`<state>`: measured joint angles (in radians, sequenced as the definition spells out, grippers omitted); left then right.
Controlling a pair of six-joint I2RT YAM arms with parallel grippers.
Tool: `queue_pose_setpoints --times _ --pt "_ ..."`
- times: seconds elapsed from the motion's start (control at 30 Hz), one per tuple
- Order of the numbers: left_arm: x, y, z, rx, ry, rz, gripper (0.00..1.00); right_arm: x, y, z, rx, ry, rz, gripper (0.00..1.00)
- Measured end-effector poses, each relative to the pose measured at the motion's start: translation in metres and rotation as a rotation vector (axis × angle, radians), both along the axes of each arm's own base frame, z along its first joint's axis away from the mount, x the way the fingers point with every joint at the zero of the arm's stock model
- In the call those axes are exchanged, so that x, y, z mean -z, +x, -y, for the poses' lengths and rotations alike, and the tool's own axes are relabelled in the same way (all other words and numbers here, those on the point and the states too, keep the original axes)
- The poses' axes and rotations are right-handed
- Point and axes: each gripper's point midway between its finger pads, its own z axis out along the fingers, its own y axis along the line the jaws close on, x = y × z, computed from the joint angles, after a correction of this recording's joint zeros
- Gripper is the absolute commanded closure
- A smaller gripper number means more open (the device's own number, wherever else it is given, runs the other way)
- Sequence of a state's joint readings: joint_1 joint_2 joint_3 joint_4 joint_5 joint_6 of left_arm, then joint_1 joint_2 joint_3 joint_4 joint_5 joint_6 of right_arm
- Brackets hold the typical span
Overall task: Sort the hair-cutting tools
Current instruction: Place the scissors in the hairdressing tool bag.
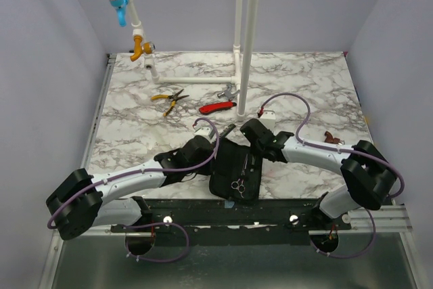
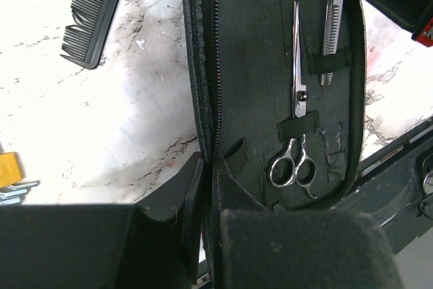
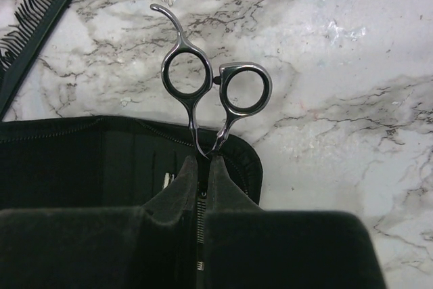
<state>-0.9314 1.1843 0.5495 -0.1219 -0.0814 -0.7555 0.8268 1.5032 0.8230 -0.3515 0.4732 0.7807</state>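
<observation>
Right hand (image 3: 201, 162): clamped on the thinning shears (image 3: 211, 84) just under the finger rings, at the far edge of the case (image 1: 223, 179).
Shears' axis: far-to-near along the case's right side. The rings poke out over the bench (image 1: 304, 79) and the toothed blade runs back beneath the hand, seemingly under a strap.
Left hand (image 2: 207, 167): pinched on the case's zip edge, by the bench's near edge.
Look: bright silver, slim, one hooked finger rest.
Also: plain scissors (image 2: 296, 133) strapped in; comb (image 2: 95, 11) off the case's far-left corner.
Next, I'd say: a straight slide along that axis, and it's the right arm's job.
</observation>
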Motion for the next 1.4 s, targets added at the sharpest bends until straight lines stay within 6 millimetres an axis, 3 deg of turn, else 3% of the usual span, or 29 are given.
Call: queue_pose_setpoints --times 0.63,1.4 --pt "-0.002 0.002 -0.006 -0.061 0.001 -0.006 1.00 0.019 -0.034 -0.004 -0.021 0.033 -0.081 0.99" --pt "-0.006 0.010 -0.013 -0.167 -0.013 0.002 1.00 0.020 -0.059 -0.023 -0.067 0.094 -0.117 0.99"
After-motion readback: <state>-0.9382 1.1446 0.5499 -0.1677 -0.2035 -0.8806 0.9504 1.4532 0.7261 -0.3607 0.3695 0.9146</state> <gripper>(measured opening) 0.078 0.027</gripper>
